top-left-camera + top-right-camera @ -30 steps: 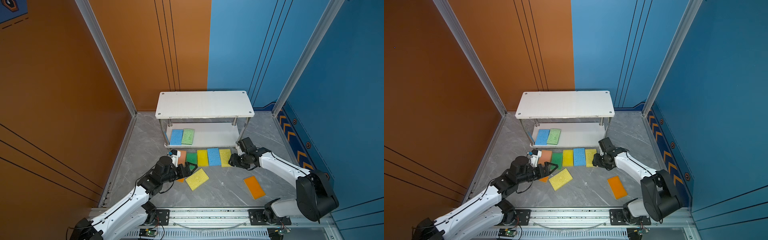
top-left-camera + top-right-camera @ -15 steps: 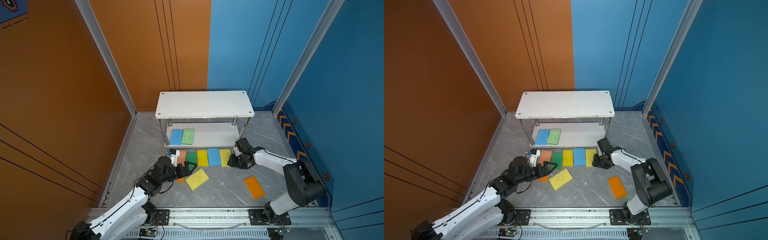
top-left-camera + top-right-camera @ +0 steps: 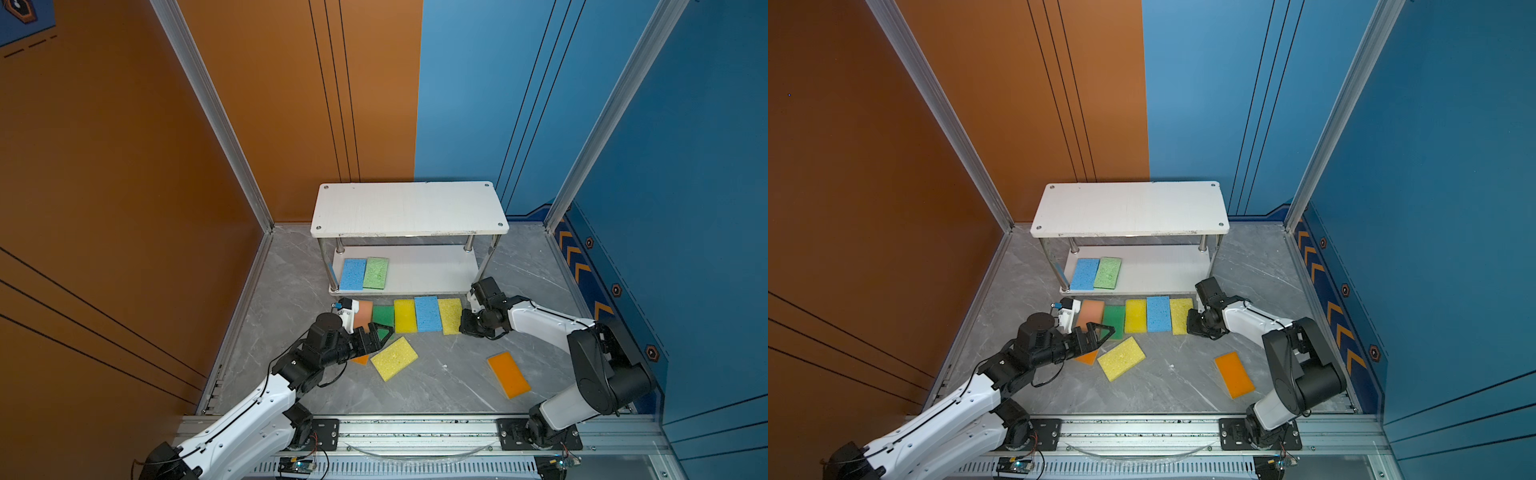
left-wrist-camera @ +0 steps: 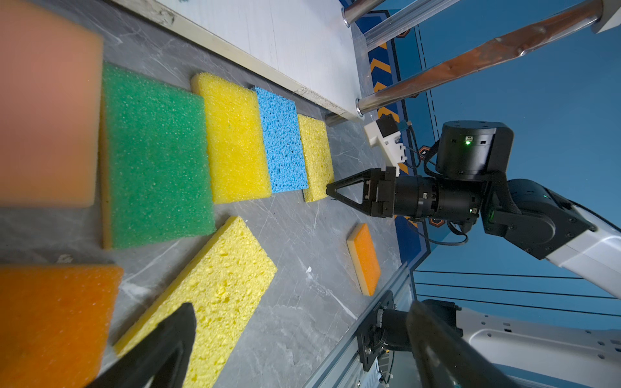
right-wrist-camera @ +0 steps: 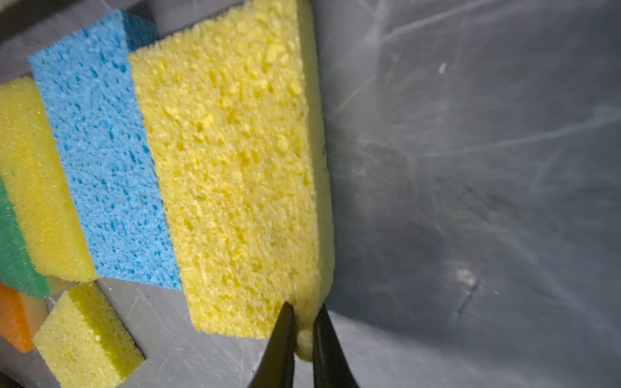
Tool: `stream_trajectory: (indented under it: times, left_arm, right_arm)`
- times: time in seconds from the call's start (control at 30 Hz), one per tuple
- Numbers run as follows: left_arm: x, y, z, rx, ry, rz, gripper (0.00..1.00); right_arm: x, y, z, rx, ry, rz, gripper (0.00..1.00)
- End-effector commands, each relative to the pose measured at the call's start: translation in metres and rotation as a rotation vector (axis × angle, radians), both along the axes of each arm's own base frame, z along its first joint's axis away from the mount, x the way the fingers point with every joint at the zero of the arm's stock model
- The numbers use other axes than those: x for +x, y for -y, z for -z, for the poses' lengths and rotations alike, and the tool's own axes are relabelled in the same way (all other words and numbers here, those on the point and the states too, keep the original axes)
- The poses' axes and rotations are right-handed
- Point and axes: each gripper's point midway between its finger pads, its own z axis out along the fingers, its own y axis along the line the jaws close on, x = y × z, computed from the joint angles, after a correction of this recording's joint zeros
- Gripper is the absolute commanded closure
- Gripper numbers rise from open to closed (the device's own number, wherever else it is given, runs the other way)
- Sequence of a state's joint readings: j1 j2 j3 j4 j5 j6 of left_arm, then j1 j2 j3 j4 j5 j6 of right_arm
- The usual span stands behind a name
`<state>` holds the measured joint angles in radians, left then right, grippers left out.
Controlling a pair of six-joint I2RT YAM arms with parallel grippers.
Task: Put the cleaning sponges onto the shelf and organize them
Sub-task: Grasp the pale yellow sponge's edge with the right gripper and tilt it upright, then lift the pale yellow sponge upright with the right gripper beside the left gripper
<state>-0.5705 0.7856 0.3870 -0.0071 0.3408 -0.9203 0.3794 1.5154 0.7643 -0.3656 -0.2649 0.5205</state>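
Observation:
The white two-tier shelf stands at the back, with a blue sponge and a light green sponge on its lower board. In front of it on the floor lie a peach, a dark green, a yellow, a blue and an end yellow sponge in a row. My right gripper is shut on the near corner of that end yellow sponge. My left gripper hangs open over the floor beside a loose yellow sponge.
An orange sponge lies alone at the front right. Another orange sponge lies partly under my left gripper. Metal shelf posts stand close behind my right wrist. A rail edges the floor in front.
My right gripper's jaws have closed onto the corner of the end yellow sponge, and that arm's elbow has swung inward. The left arm has barely moved.

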Motion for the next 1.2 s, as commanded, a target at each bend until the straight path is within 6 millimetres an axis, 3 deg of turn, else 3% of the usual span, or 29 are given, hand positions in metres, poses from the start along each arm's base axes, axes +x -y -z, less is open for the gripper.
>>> stream_trajectory:
  times: [0.0,0.27,0.57,0.83,1.03,1.17]
  left_arm:
    - [0.004,-0.001,-0.001,0.008,0.019,-0.012,0.02]
    - [0.010,0.002,-0.008,-0.013,0.044,-0.018,0.02]
    - [0.010,0.011,-0.027,-0.063,0.116,0.017,0.02]
    - [0.008,0.020,-0.042,-0.152,0.160,0.036,0.02]
    - [0.009,0.024,-0.052,-0.228,0.188,0.035,0.02]
    - [0.011,0.024,-0.060,-0.238,0.212,0.026,0.01]
  right_arm:
    - [-0.013,0.006,-0.006,0.001,-0.003,0.010,0.91]
    - [-0.033,0.005,-0.041,0.042,0.049,-0.005,0.95]
    - [-0.040,-0.020,-0.104,0.174,0.168,-0.049,0.96]
    - [-0.046,-0.068,-0.146,0.267,0.250,-0.173,0.96]
    - [-0.056,-0.111,-0.166,0.365,0.266,-0.288,0.96]
    - [-0.074,-0.138,-0.174,0.425,0.258,-0.381,0.96]
